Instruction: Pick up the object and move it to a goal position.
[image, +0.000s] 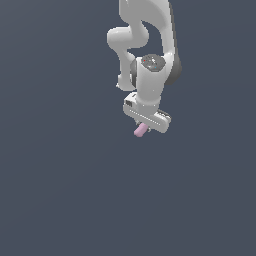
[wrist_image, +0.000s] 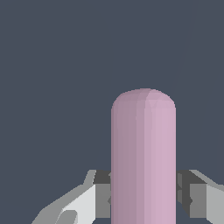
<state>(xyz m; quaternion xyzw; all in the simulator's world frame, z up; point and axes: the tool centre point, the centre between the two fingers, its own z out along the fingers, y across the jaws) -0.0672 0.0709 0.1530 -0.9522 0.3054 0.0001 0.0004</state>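
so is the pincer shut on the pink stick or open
Shut on the pink stick: the pincer has a finger pressed against each side.

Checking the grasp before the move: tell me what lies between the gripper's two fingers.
The pink cylinder sits between the fingers of the gripper, filling the gap, as the wrist view shows. In the exterior view its end pokes out below the gripper.

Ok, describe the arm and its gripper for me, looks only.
The arm is glossy white with rounded, bulbous links and dark grey joint sections. A grey disc with small red and green marks sits at the wrist. The gripper is a white boxy bar; its fingers are pale grey with darker pads.
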